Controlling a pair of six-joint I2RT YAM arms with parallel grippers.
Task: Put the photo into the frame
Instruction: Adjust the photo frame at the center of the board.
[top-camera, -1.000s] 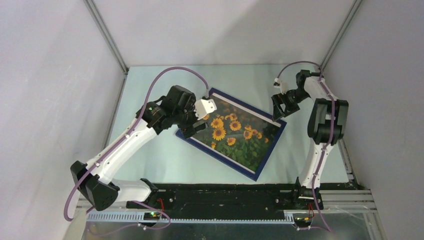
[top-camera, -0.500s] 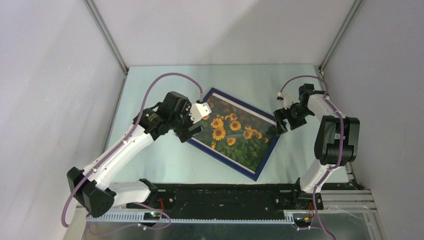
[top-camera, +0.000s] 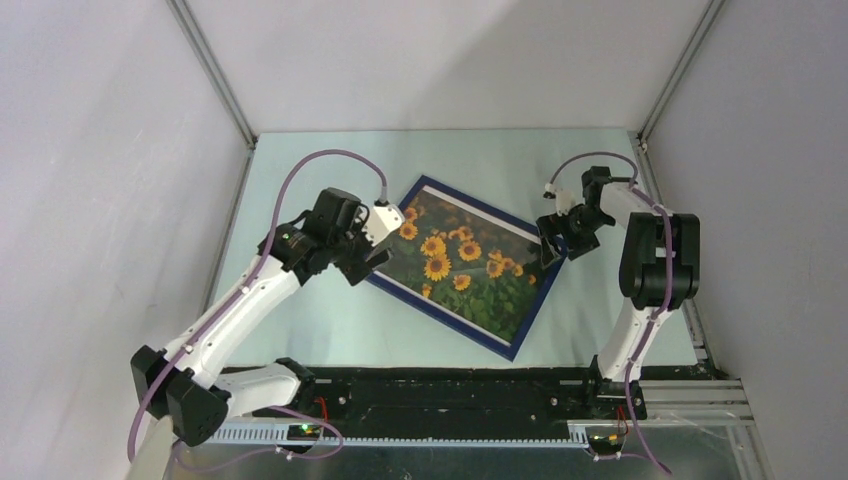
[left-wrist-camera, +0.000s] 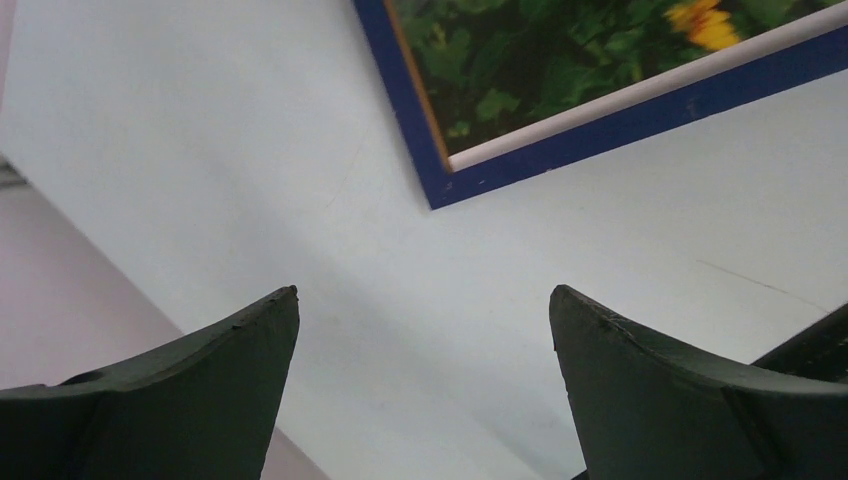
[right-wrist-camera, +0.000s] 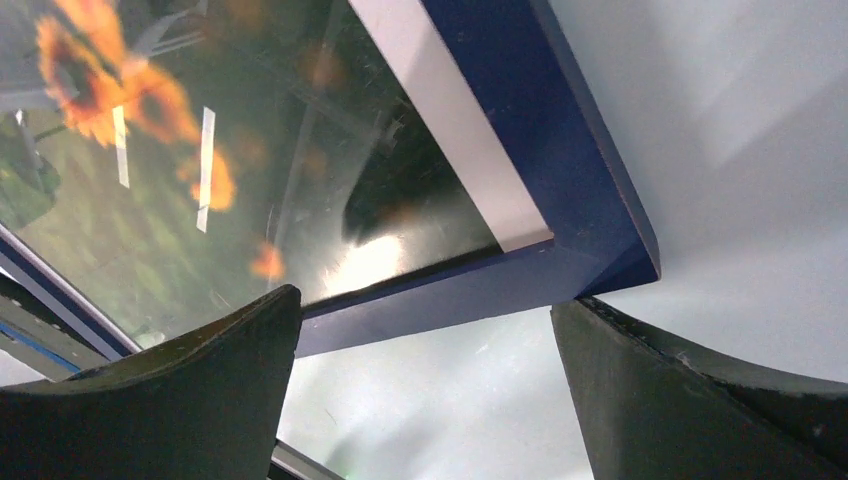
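The frame (top-camera: 441, 315) lies flat and skewed mid-table, dark blue face up, with the sunflower photo (top-camera: 465, 265) inside it behind the pane. My left gripper (top-camera: 365, 262) hovers open just off the frame's left corner. In the left wrist view that corner of the frame (left-wrist-camera: 435, 200) and a strip of the photo (left-wrist-camera: 560, 50) sit ahead of the left gripper (left-wrist-camera: 423, 292), which has only table between its fingers. My right gripper (top-camera: 548, 250) is open at the frame's right corner. The right wrist view shows the blue frame (right-wrist-camera: 520, 130) and the glazed photo (right-wrist-camera: 200, 200) just beyond the right gripper (right-wrist-camera: 425, 300).
Pale walls (top-camera: 120, 200) close in the table (top-camera: 300, 310) on three sides, with metal posts (top-camera: 215, 75) at the back corners. A black rail (top-camera: 450, 390) carrying both arm bases runs along the near edge. Purple cables loop above each arm.
The left gripper has drawn back left, off the frame's left corner. The right gripper has come nearer and down to the frame's right corner. The frame has not turned.
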